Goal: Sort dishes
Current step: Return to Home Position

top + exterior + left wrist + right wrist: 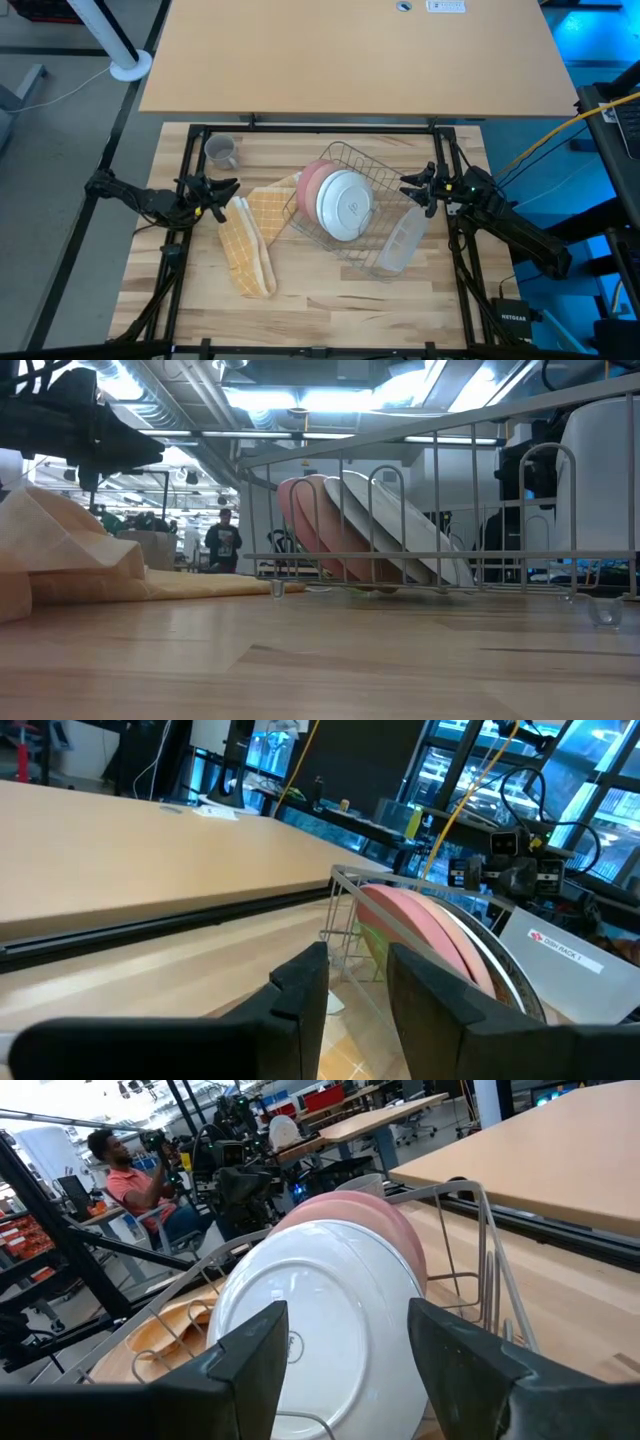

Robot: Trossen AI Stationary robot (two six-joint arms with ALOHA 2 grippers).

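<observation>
Left tool [232,188] released, empty, just left of dish rack [372,158]. Right tool [408,186] likewise, at rack's right. Pink plate [310,183] and white plate [345,205] stand upright in rack. Grey mug [220,150] on counter [330,310] outside rack: probably the one item left.

A: Left arm [140,197], looks?
B: Dark all over, slim links. Left gripper [357,965]: two black, blocky fingers [300,995], matte, with flat inner faces.
A: Right arm [520,235]?
B: Same dark finish, thicker link near the base. A yellow cable [560,128] leads off it to the far right. Right gripper [350,1325]: black wedge-shaped fingers [250,1365], squared tips.
</observation>
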